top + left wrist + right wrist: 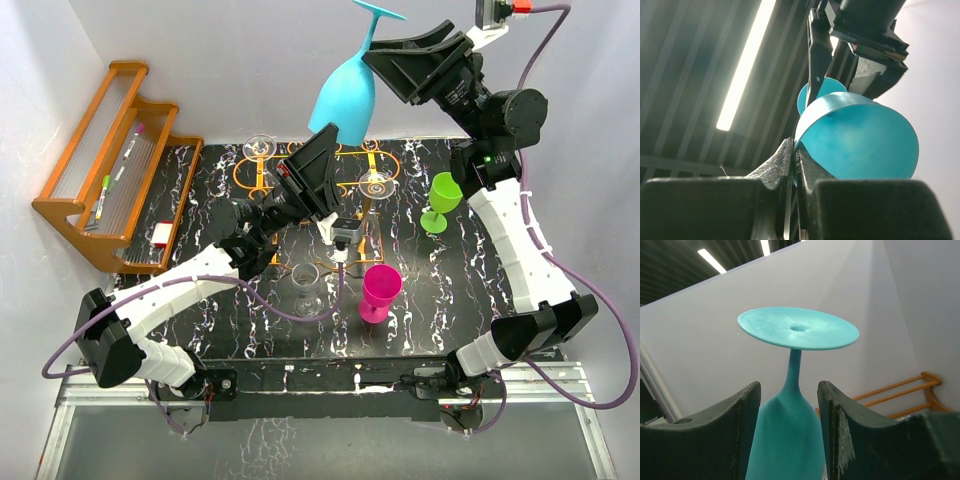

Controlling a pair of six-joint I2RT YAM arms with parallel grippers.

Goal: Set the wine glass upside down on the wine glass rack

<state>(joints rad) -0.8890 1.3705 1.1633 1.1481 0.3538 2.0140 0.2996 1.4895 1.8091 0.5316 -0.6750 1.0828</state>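
Note:
An opaque teal wine glass (345,95) hangs upside down high above the table, its foot (799,329) uppermost. My left gripper (333,133) is shut on the thin rim of its bowl (860,145), pinching the wall from below. At the narrow top of the bowl, my right gripper (372,52) stands open, one finger (840,410) on each side, with a gap showing on the right. The wine glass rack (247,176), a thin orange wire frame, stands on the table's far side below the glass. Two clear glasses (260,145) (375,183) are at the rack.
An orange wooden stepped shelf (110,165) with pens stands at the far left. On the black marbled table (470,290) are a clear glass (307,285), a pink cup (380,290) and a green glass (443,195).

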